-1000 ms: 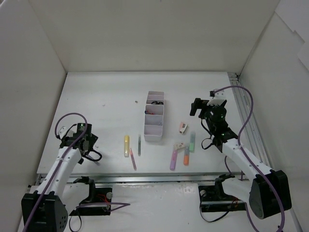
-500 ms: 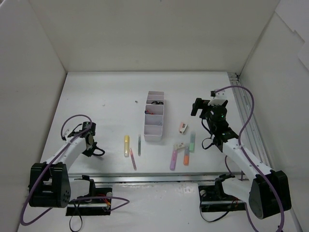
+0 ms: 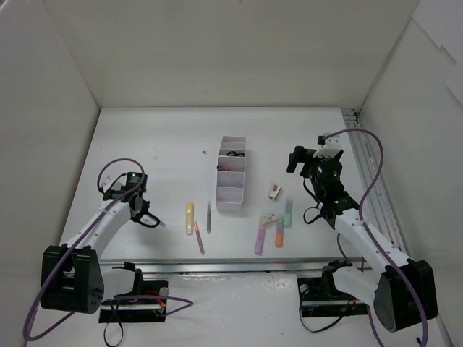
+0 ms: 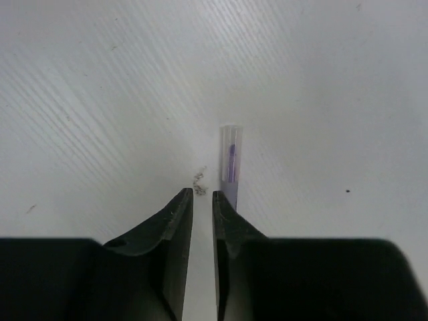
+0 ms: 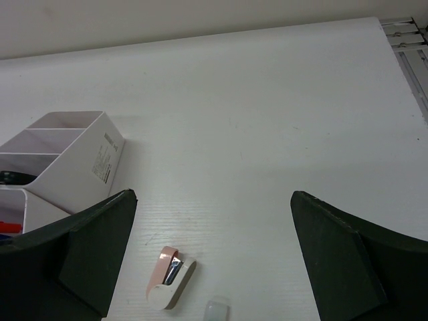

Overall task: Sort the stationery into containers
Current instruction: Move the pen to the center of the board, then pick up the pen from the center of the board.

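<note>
My left gripper (image 3: 153, 221) (image 4: 202, 194) points down at the table left of the stationery, its jaws a narrow slit apart with only bare table between them. A thin pen with a clear cap and purple inside (image 4: 231, 164) lies just outside its right finger. My right gripper (image 3: 295, 160) (image 5: 212, 200) hangs wide open and empty above a white-pink stapler (image 5: 170, 277) (image 3: 274, 190). The white organiser tray (image 3: 217, 195) (image 5: 100, 144) stands mid-table. On the table lie a yellow highlighter (image 3: 189, 217), a dark pencil (image 3: 208, 216), a pink pen (image 3: 198, 237), and purple (image 3: 260, 238), orange (image 3: 279, 233) and green (image 3: 288, 212) highlighters.
Black scissors (image 3: 233, 153) lie in the tray's second compartment from the far end. A small eraser (image 3: 269, 217) sits beside the highlighters. White walls enclose the table on three sides, and a metal rail (image 3: 369, 173) runs along its right edge.
My left arm has turned and reached right and farther onto the table. Its jaws went from wide open to a narrow slit. The right arm has hardly moved.
</note>
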Available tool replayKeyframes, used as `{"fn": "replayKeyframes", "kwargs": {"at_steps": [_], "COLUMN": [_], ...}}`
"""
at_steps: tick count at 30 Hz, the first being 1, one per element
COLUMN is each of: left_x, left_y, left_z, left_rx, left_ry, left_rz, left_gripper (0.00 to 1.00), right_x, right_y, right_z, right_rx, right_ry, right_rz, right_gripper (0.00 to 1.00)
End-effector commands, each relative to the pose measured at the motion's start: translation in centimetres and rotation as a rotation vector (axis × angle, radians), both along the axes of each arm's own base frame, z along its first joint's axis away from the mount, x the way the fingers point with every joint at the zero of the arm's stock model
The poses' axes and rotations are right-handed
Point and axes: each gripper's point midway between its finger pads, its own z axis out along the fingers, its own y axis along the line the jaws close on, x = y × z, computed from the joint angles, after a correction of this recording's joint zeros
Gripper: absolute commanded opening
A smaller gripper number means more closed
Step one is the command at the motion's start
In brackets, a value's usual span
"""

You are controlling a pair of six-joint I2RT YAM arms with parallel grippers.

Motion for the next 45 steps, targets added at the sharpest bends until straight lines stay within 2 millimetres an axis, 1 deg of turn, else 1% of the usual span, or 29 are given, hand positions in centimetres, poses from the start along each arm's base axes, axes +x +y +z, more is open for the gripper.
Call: {"fn": "replayKeyframes", "kwargs": {"at_steps": [1, 2, 3, 4, 5, 6, 8, 9, 11, 12, 13, 14, 15, 16, 18, 19, 21, 24, 25, 31, 32, 33, 34, 36, 38, 39, 41, 43, 45], "left_x": [2.2, 2.4, 2.7, 3.6, 4.1, 4.3, 5.3, 5.5, 6.6, 6.8, 7.5, 7.6, 7.9, 8.4, 8.7, 9.3, 9.6, 9.6, 9.6, 9.8, 9.9, 10.5, 10.2, 10.4, 10.4, 10.6, 10.7, 11.1, 11.7], "left_y": [0.5, 0.6, 0.5, 0.3, 0.1, -0.3, -0.6, -0.9, -1.4, -2.2, -2.4, -2.9, -3.0, -3.3, -3.9, -3.8, -4.4, -5.1, -5.1, -6.2, -6.2, -6.3, -6.5, -6.5, -6.8, -6.8, -6.9, -7.4, -7.9], "left_z": [2.8, 2.8, 2.3, 2.6, 2.5, 1.7, 1.4, 0.3, 0.1, -0.9, -0.9, -1.7, -1.8, -1.2, -1.3, -0.8, -1.0, -1.0, -0.9, -0.9, -1.2, -0.8, -1.3, -1.0, -1.3, -1.2, -1.1, -0.8, -0.1], "left_rx": [0.050, 0.054, 0.058, 0.050, 0.044, 0.030, 0.018, 0.006, -0.015, -0.033, -0.041, -0.044, -0.046, -0.027, -0.004, 0.004, 0.008, 0.008, 0.006, -0.009, -0.006, -0.004, 0.004, 0.012, 0.019, 0.019, 0.015, -0.004, 0.002], "left_ry": [-0.086, -0.092, -0.078, -0.099, -0.100, -0.072, -0.066, -0.030, -0.038, -0.012, -0.024, -0.001, -0.002, -0.002, 0.011, 0.003, 0.022, 0.061, 0.073, 0.098, 0.113, 0.104, 0.141, 0.159, 0.177, 0.167, 0.155, 0.122, 0.089], "left_rz": [-0.014, -0.008, -0.021, -0.029, -0.040, -0.051, -0.058, -0.061, -0.066, -0.087, -0.088, -0.100, -0.103, -0.105, -0.123, -0.122, -0.146, -0.156, -0.150, -0.148, -0.149, -0.150, -0.168, -0.167, -0.176, -0.176, -0.189, -0.212, -0.263], "left_gripper": [0.18, 0.51, 0.59, 0.66, 0.68, 0.68, 0.68, 0.68, 0.66, 0.65, 0.65, 0.65, 0.64, 0.64, 0.64, 0.64, 0.64, 0.58, 0.51, 0.34, 0.34, 0.34, 0.34, 0.33, 0.28, 0.25, 0.14, 0.00, 0.00], "right_x": [0.7, 0.7, 0.7, 0.7, 0.7, 0.7, 0.7, 0.7, 0.7, 0.7, 0.7, 0.8, 0.8, 0.8, 0.9, 0.9, 0.9, 0.8, 0.8, 0.7, 0.7, 0.6, 0.5, 0.3, 0.2, 0.1, 0.0, -0.1, -0.2], "right_y": [-0.4, -0.2, -0.2, -0.3, -0.2, -0.3, -0.4, -0.3, -0.4, -0.6, -0.5, -0.7, -0.6, -0.5, -0.6, -0.5, -0.7, -1.0, -1.0, -1.3, -1.5, -1.6, -1.7, -1.9, -2.2, -2.1, -2.3, -2.3, -2.5], "right_z": [4.4, 4.4, 4.4, 4.4, 4.3, 4.3, 4.3, 4.3, 4.3, 4.3, 4.2, 4.2, 4.2, 4.1, 4.0, 4.0, 4.0, 4.0, 4.0, 4.2, 4.2, 4.3, 4.3, 4.5, 4.6, 4.7, 4.9, 5.1, 5.3], "right_rx": [0.041, 0.041, 0.038, 0.038, 0.037, 0.034, 0.034, 0.033, 0.030, 0.030, 0.029, 0.027, 0.026, 0.025, 0.026, 0.026, 0.026, 0.023, 0.024, 0.027, 0.027, 0.027, 0.028, 0.025, 0.026, 0.025, 0.030, 0.032, 0.033], "right_ry": [-0.123, -0.122, -0.123, -0.123, -0.120, -0.120, -0.118, -0.120, -0.119, -0.119, -0.117, -0.117, -0.116, -0.113, -0.108, -0.108, -0.108, -0.112, -0.112, -0.118, -0.120, -0.121, -0.124, -0.130, -0.136, -0.138, -0.145, -0.151, -0.157], "right_rz": [-0.023, -0.018, -0.018, -0.019, -0.018, -0.019, -0.021, -0.019, -0.023, -0.029, -0.028, -0.032, -0.030, -0.027, -0.026, -0.026, -0.031, -0.047, -0.046, -0.060, -0.065, -0.069, -0.071, -0.081, -0.087, -0.085, -0.090, -0.090, -0.093], "right_gripper": [0.98, 0.98, 0.98, 0.98, 0.98, 0.98, 0.98, 0.98, 0.98, 0.98, 0.98, 0.98, 0.98, 0.98, 0.98, 0.98, 0.98, 0.98, 0.98, 0.98, 0.98, 0.98, 0.98, 0.98, 0.98, 0.98, 0.98, 0.98, 0.98]}}
